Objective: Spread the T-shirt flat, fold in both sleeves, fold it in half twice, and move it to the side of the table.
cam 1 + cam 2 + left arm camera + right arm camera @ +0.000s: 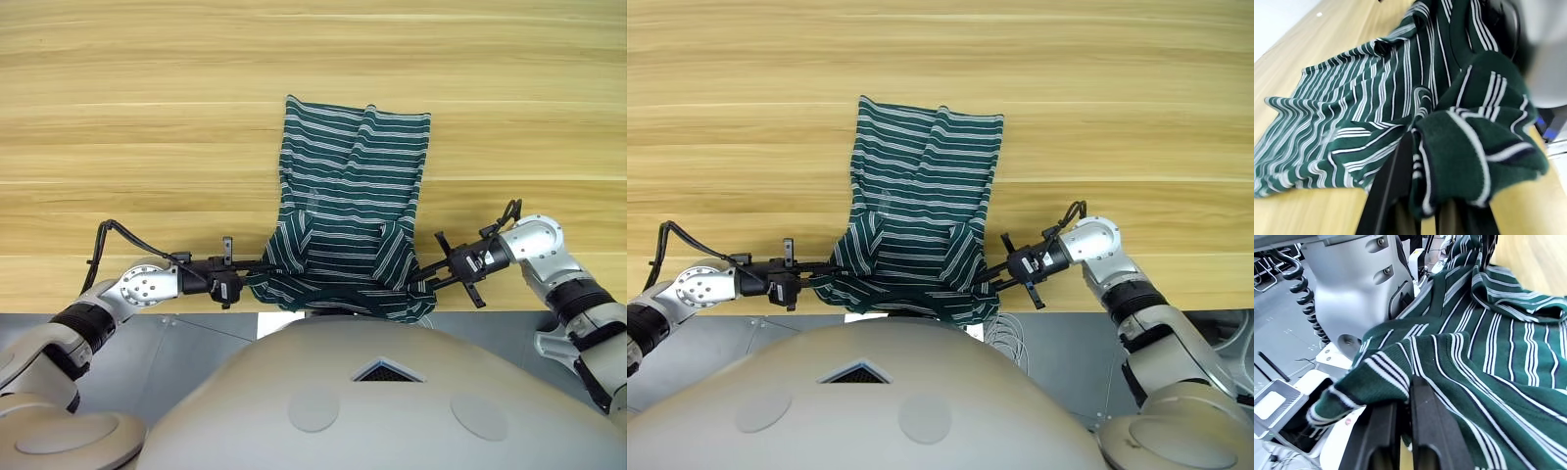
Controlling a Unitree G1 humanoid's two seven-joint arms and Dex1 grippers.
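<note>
**figure: two-handed grasp on the near edge of a striped t-shirt during the first fold in half**

the green striped t-shirt (353,186) lies lengthwise on the wooden worktop (147,117), running away from the robot. its far end rests flat but narrow and rumpled. its near end droops over the worktop's front edge. the left end effector (257,267) is clenched on the near left corner of the cloth, and the right end effector (421,281) is clenched on the near right corner. in the left wrist view a bunched fold of fabric sits wedged over the dark fingers (1391,191); in the right wrist view a striped hem is pinched between the fingers (1425,421).

the two grasps sit at opposite sides of the same edge – a placement that, by judgement, lets the arms carry the near edge over the far part to fold the cloth in half. the diagonally striped flaps just beyond each grasp appear to be the sleeves, which suggests that the shoulder end is nearest the robot. the sleeves are already folded in, so the task seems to be at its first halving, with the second halving and the move to the side still outstanding.
</note>
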